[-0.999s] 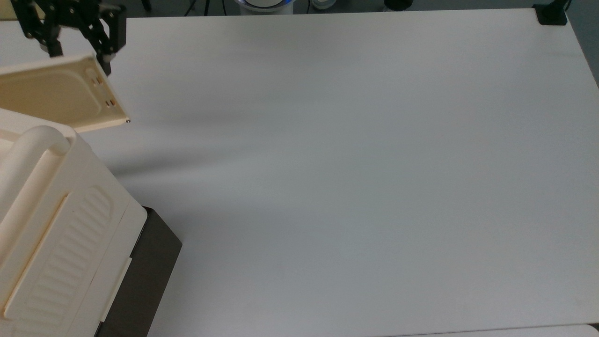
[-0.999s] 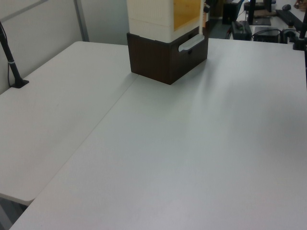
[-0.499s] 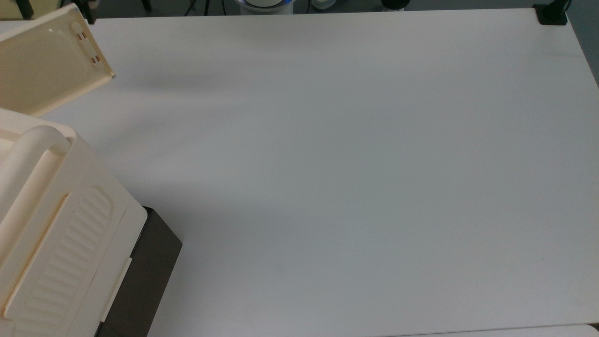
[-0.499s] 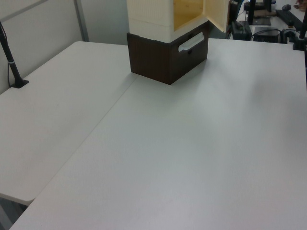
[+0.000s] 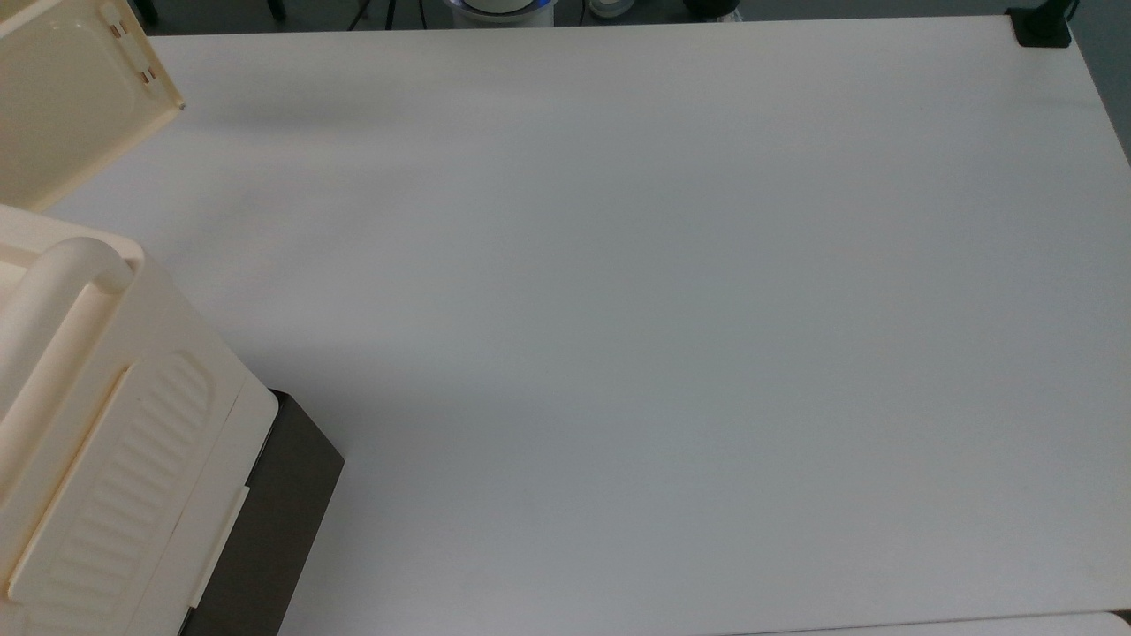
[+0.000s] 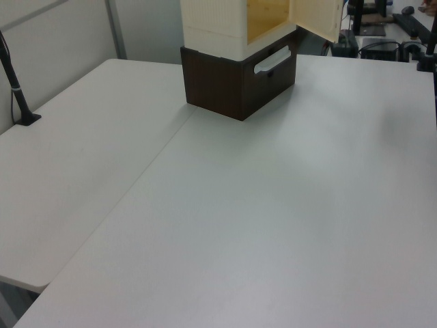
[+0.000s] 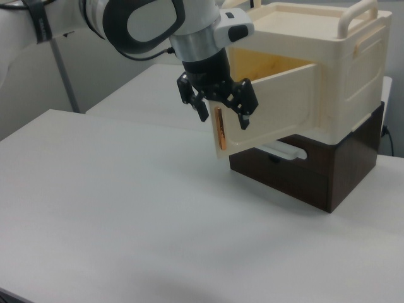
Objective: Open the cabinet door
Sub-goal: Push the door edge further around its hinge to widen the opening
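Note:
The cabinet [image 7: 344, 69] is a cream box with a bar handle [image 7: 356, 12], standing on a dark brown base [image 7: 315, 180]. Its cabinet door [image 7: 278, 113] stands swung out, showing a yellowish inside. In the right view my gripper [image 7: 223, 113] hangs over the door's free edge, open, one finger [image 7: 201, 108] on each side of that edge. The top view has the cabinet [image 5: 115, 424] at lower left and the open door [image 5: 62, 97] at upper left, recess and latch tabs [image 5: 132, 53] facing up. In the left view the door [image 6: 317, 17] sticks out at the cabinet's [image 6: 212, 17] right.
The white table [image 5: 663, 309] stretches wide to the top view's right of the cabinet. A black clamp [image 5: 1043, 26] sits at its far right corner. A black post [image 6: 17, 89] stands at the left view's left edge. A pale drawer handle [image 7: 284, 151] juts from the base.
The door has swung further open, toward the top view's upper left corner. The gripper went with it and has left the top view.

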